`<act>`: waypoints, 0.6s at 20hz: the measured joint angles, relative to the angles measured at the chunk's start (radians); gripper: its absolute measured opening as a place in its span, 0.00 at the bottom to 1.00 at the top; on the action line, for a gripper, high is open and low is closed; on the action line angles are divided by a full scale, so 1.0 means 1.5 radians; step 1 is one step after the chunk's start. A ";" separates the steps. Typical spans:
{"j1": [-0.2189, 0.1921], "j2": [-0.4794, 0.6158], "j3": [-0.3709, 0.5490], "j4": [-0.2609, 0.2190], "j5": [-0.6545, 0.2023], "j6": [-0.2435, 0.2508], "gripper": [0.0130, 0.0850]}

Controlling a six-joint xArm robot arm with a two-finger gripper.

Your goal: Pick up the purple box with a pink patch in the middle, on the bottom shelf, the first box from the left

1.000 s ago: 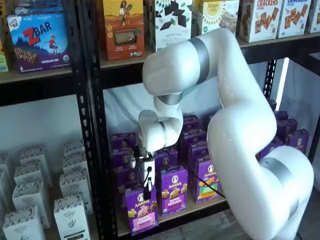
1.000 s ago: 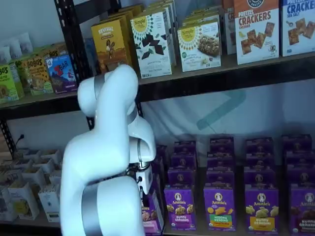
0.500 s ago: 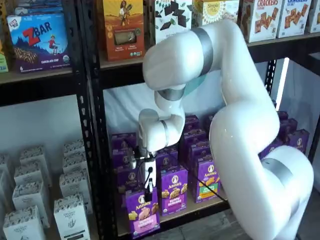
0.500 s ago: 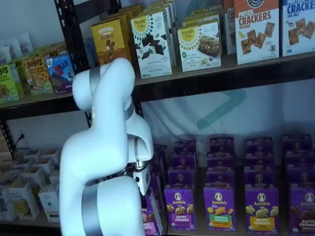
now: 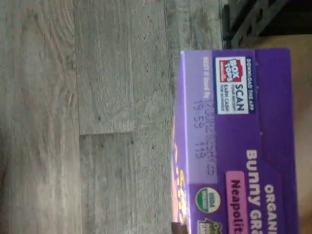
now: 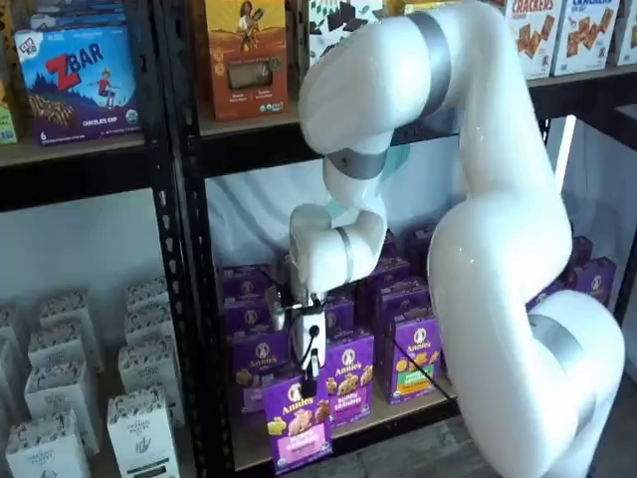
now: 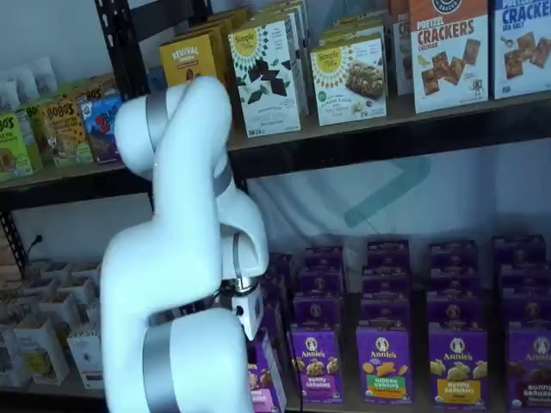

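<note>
Where the black rack upright (image 6: 189,299) splits a shelf view, we find white cartons (image 6: 139,418) standing in rows to its left. Just right of it, the purple box (image 6: 297,420) with its pink patch hangs from our pincer over the near left corner of the bottom shelf (image 6: 398,408), tipped a little and poking out past the front edge. Our pincer (image 6: 311,383) comes down onto its top from the white wrist, and its black fingers are clamped on the carton. In the other shelf view the white arm (image 7: 185,258) hides most of that box; only a strip of its front (image 7: 263,383) shows beside the arm. In the wrist view the box top (image 5: 239,146) is close up, over grey floor planks (image 5: 87,122). Further right, more purple cartons stand upright in rows, first one marked Bunny Grahams (image 6: 346,376), then one with a green patch (image 6: 413,357). Above, the upper shelf carries an orange carton (image 6: 245,55).
</note>
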 joint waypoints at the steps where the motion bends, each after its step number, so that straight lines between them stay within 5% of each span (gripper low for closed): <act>1: -0.003 -0.011 0.013 -0.024 -0.003 0.020 0.33; 4: -0.010 -0.048 0.049 -0.057 0.000 0.043 0.33; 12: -0.028 -0.132 0.112 -0.082 0.034 0.049 0.33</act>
